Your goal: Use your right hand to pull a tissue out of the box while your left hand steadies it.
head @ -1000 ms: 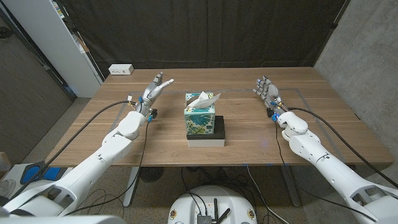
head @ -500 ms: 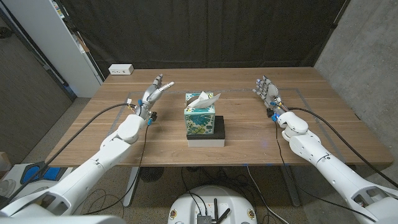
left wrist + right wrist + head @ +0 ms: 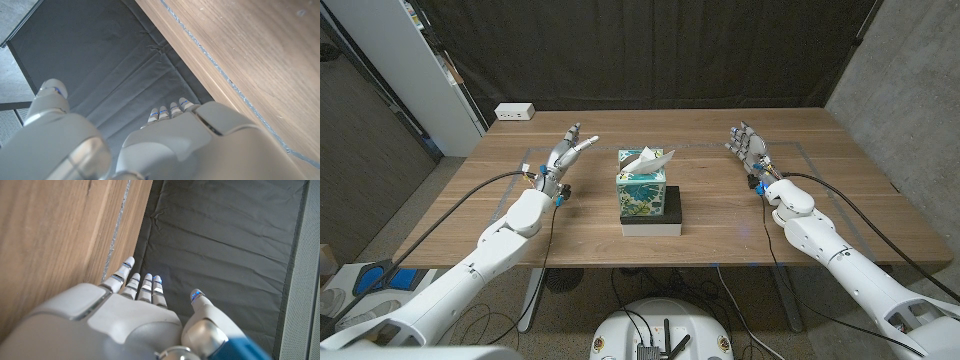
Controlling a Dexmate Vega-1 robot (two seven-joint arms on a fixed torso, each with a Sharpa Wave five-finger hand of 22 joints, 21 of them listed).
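Observation:
A teal patterned tissue box (image 3: 642, 192) stands on a black and white base (image 3: 654, 218) at the middle of the wooden table (image 3: 720, 210). A white tissue (image 3: 648, 160) sticks up out of its top. My left hand (image 3: 564, 152) hovers left of the box, apart from it, fingers spread and holding nothing; its back (image 3: 175, 145) shows in the left wrist view. My right hand (image 3: 748, 148) is raised well to the right of the box, fingers apart and empty; its back (image 3: 120, 320) shows in the right wrist view.
A white power strip (image 3: 515, 112) lies at the table's far left corner. A dark curtain (image 3: 650, 50) hangs behind the table. A white cabinet (image 3: 405, 60) stands to the left, and a grey wall (image 3: 910, 90) to the right.
My left hand has drifted slightly. The right hand and the box are as before.

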